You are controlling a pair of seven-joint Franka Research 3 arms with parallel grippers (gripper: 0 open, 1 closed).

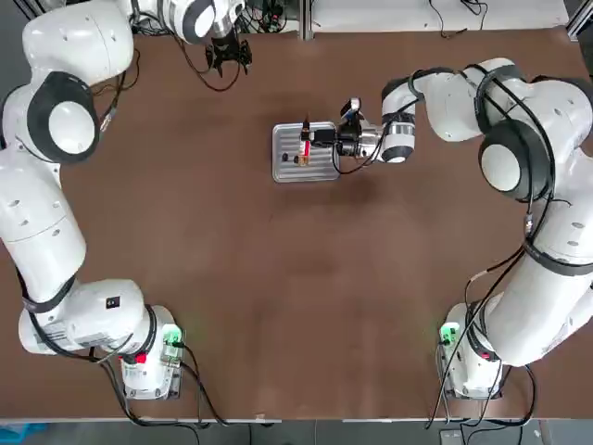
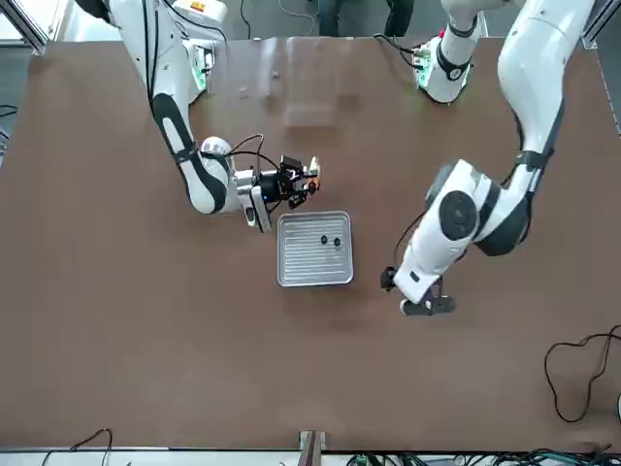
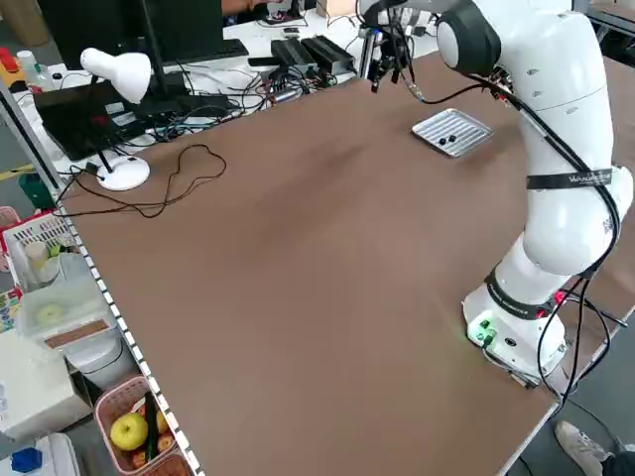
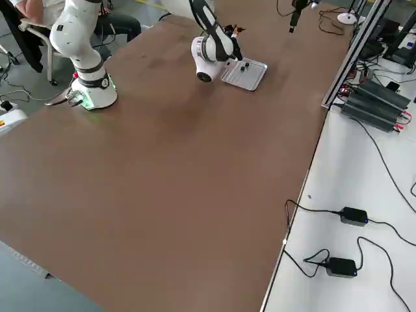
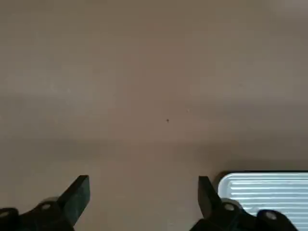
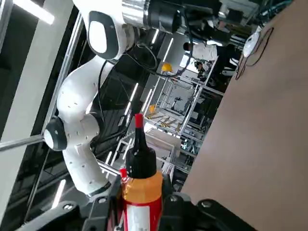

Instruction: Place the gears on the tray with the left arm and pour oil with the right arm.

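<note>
The square ribbed silver tray lies mid-table with two dark gears on it, near its edge toward the robot. My right gripper is shut on the oil bottle. It holds the bottle tipped on its side over the tray's middle. In the right wrist view the orange-bodied bottle, with dark cap and red tip, sits between the fingers. My left gripper hangs open and empty over bare table at the far side, left of the tray. The tray's corner shows beside its open fingers.
Brown tabletop all around the tray. Cables, power bricks, a monitor and a white desk lamp stand beyond the far edge. The arm bases sit at the near corners.
</note>
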